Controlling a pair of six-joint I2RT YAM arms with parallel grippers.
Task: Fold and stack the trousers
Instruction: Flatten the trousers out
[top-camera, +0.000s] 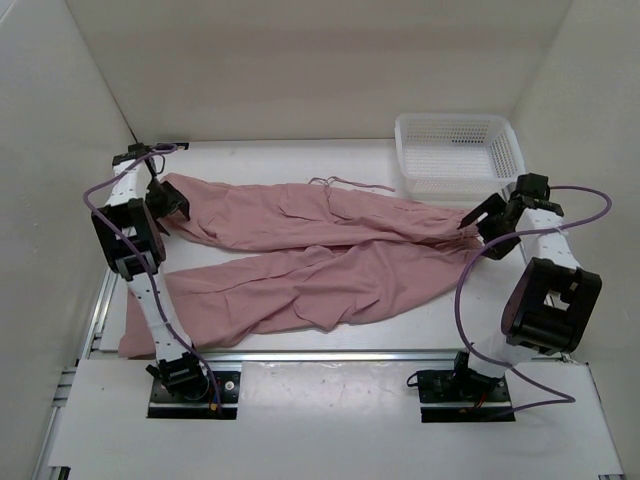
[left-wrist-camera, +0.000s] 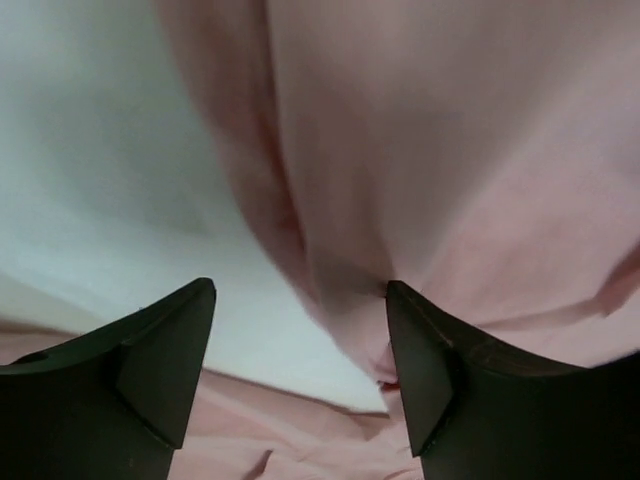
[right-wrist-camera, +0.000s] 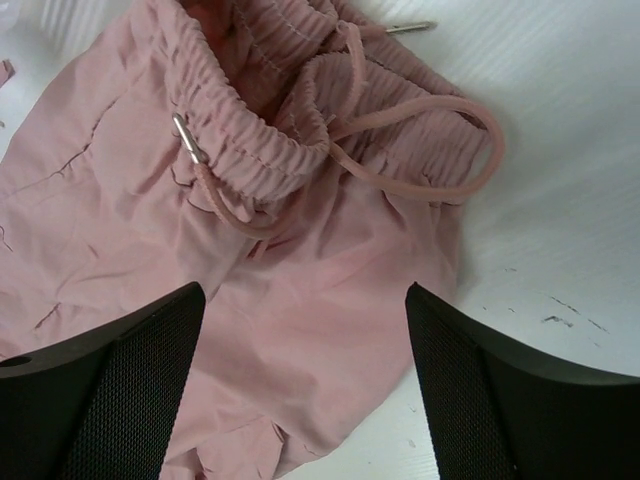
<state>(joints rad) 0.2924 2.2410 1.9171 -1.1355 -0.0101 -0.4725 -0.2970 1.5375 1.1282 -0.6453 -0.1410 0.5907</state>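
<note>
Left gripper (left-wrist-camera: 300, 290) is spread wide with nothing pinched, hanging over the cuff end of the far leg of the trousers (top-camera: 300, 255). The right gripper (right-wrist-camera: 305, 290) is just as wide open above the gathered waistband (right-wrist-camera: 250, 150) and its looped drawstring (right-wrist-camera: 420, 110); can't tell if either touches cloth. Trousers lie spread on the table (top-camera: 300, 160), waist at the right near the white mesh basket (top-camera: 455, 185), all the cloth outside it.

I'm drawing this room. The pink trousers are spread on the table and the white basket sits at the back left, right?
Not quite. The top view shows the basket at the back right. The pink trousers are indeed spread on the table.
</note>
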